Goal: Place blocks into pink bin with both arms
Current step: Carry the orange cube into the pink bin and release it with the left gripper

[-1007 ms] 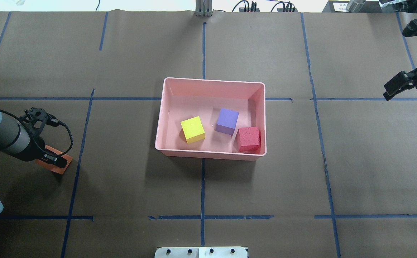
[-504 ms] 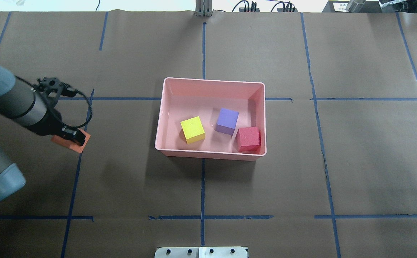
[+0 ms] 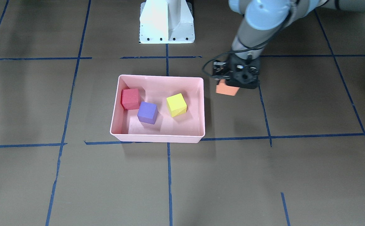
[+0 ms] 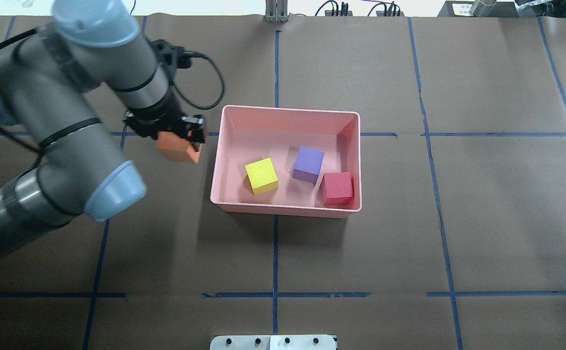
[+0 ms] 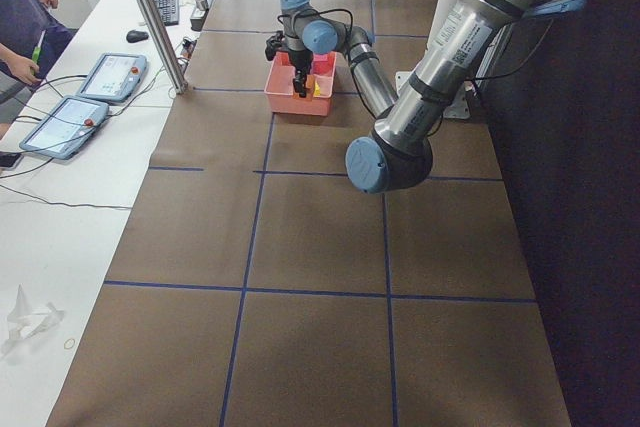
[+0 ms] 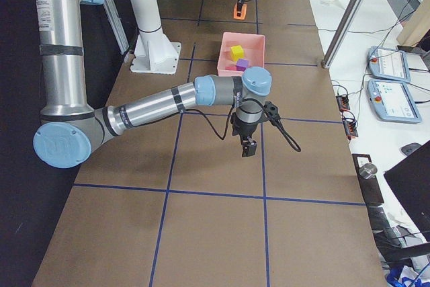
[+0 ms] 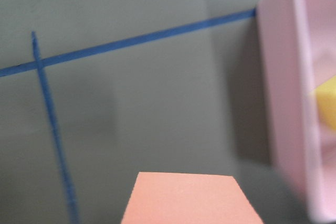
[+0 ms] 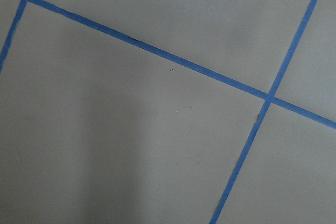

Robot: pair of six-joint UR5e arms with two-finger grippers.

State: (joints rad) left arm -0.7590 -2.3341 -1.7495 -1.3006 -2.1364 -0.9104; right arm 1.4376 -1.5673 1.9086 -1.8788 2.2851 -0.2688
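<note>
Blocks in four colours are the subject, and three of them already lie inside the pink bin (image 4: 288, 110), which sits in the middle of a brown paper-covered desk (image 4: 409, 243) crossed by blue tape lines (image 4: 275, 253). Seen from over the robot's shoulders, the yellow block (image 4: 261, 176) rests toward the bin's left. The purple block (image 4: 308, 164) sits near its centre, and the red block (image 4: 338, 188) lies in the near right corner, just beside the purple one. The fourth, the orange block (image 4: 175, 150), is outside the bin, just beside its left wall, clamped in the downward-pointing left gripper (image 4: 180, 142). A shadow set apart from the block suggests it hangs above the desk rather than resting on it. The left wrist camera shows the orange block at the bottom of its view, with the bin's wall close on the right. The right gripper (image 6: 249, 146) hovers high over the desk well to the right of the bin, near no block. It appears only in a side view, so whether its jaws are open or closed cannot be told. By this reading the task is about three quarters done. What remains is to carry the orange block over the left rim and release it inside, where free floor shows along the bin's far side.
</note>
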